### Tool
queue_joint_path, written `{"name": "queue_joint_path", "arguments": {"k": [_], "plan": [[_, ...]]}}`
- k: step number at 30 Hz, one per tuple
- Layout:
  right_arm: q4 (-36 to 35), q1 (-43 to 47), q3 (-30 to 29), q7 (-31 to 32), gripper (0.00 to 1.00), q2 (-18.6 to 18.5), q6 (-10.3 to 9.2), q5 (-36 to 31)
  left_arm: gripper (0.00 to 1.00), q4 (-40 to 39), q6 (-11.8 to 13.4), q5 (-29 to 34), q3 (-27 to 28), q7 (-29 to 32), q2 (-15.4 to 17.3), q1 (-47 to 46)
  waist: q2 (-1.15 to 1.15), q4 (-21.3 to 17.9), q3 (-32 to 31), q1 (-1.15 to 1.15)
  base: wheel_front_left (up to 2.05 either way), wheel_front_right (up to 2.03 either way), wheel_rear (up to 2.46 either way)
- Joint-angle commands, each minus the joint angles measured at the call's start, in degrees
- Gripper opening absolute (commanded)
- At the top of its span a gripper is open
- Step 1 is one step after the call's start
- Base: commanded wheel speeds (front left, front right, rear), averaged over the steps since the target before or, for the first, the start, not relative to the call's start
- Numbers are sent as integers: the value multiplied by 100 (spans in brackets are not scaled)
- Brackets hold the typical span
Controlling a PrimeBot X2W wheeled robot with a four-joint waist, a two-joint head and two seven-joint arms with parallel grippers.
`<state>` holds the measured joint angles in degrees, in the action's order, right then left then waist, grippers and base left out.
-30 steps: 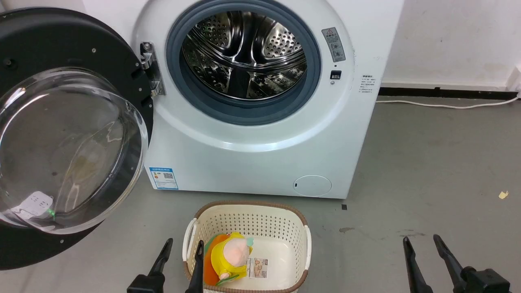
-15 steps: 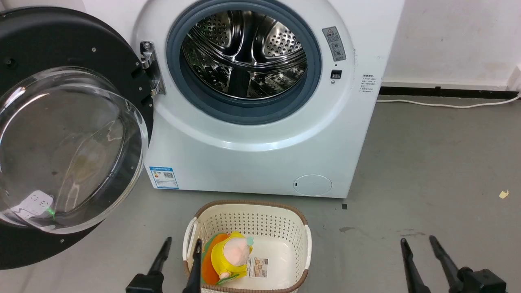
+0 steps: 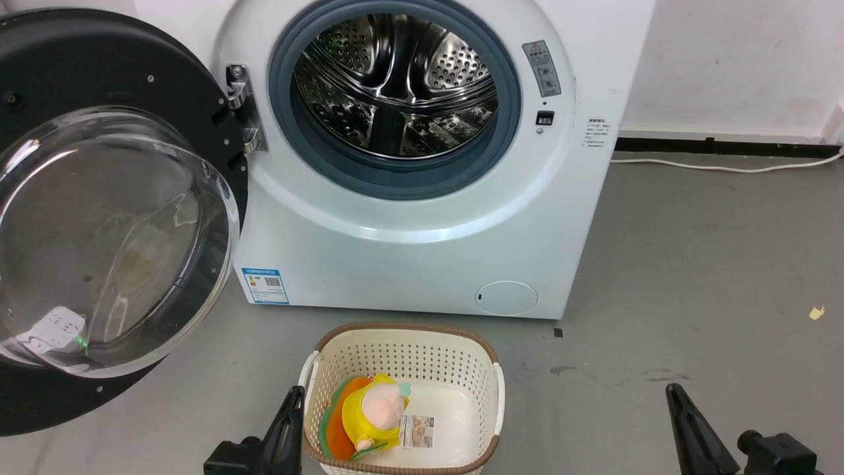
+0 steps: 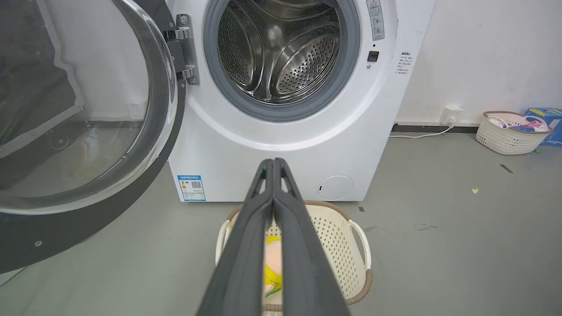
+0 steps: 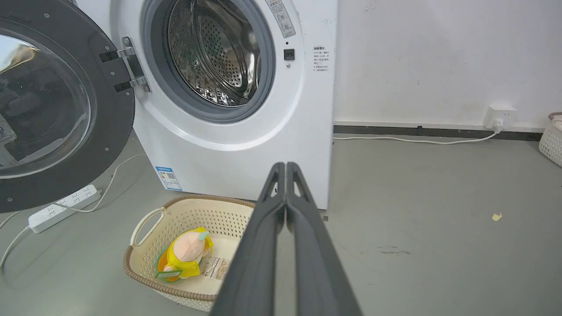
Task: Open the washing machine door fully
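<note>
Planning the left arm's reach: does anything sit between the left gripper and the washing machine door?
Nothing visible does. The left gripper, shut, has bare floor toward the washing machine door; the laundry basket sits on its other side.

I count one washing machine [image 3: 422, 264], one door [image 3: 99, 59], one plush toy [image 3: 372, 415], one power strip [image 5: 61, 206], two baskets, the near basket [image 3: 409, 349] and the far basket [image 4: 505, 140], and two grippers, the left gripper [image 3: 295, 396] and the right gripper [image 3: 674, 394].
</note>
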<state>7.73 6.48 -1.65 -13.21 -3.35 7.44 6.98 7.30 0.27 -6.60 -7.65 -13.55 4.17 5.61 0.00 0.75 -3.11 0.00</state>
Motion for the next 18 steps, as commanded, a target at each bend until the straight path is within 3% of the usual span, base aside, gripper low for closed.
{"name": "queue_joint_path", "arguments": {"k": [1,18], "plan": [[-43,-60,4,23,0,6,0,-65,0,-52,-3,55,40,41,-12,-55,0,-1,4,0,0,0,0],[-147,-143,26,207,0,11,1,-155,0,-148,-6,140,143,228,-28,-127,0,-12,48,0,0,0,0]]}}
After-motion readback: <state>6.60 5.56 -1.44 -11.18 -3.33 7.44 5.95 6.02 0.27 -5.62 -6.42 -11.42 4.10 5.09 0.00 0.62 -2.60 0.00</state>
